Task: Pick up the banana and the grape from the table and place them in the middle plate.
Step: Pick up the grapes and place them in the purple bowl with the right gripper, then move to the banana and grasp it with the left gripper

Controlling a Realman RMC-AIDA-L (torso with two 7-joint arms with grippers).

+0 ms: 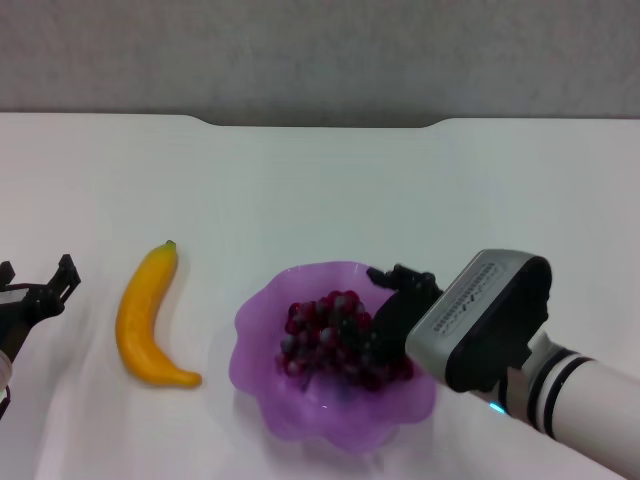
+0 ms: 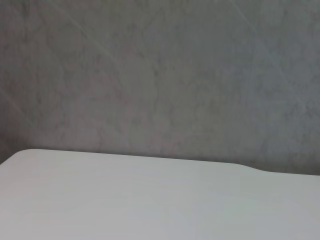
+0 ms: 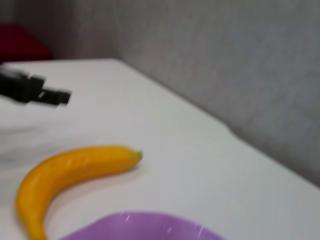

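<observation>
Glossy dark red-purple grape [image 1: 335, 338] bunch inside translucent scalloped purple middle plate [image 1: 262, 322], right gripper [image 1: 388, 318] over it, jaw state unclear, smooth curved banana [image 1: 148, 315] beside plate on white table [image 1: 320, 190], left gripper [image 1: 38, 292] near the table's left side, jaws apart.

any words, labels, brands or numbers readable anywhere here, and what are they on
None: no readable text in any view.
The right gripper, over the grapes in the purple plate, has a smooth grey casing with small print too blurred to read.
The banana, the white table and the left gripper at the table's left edge carry no label or mark.
</observation>
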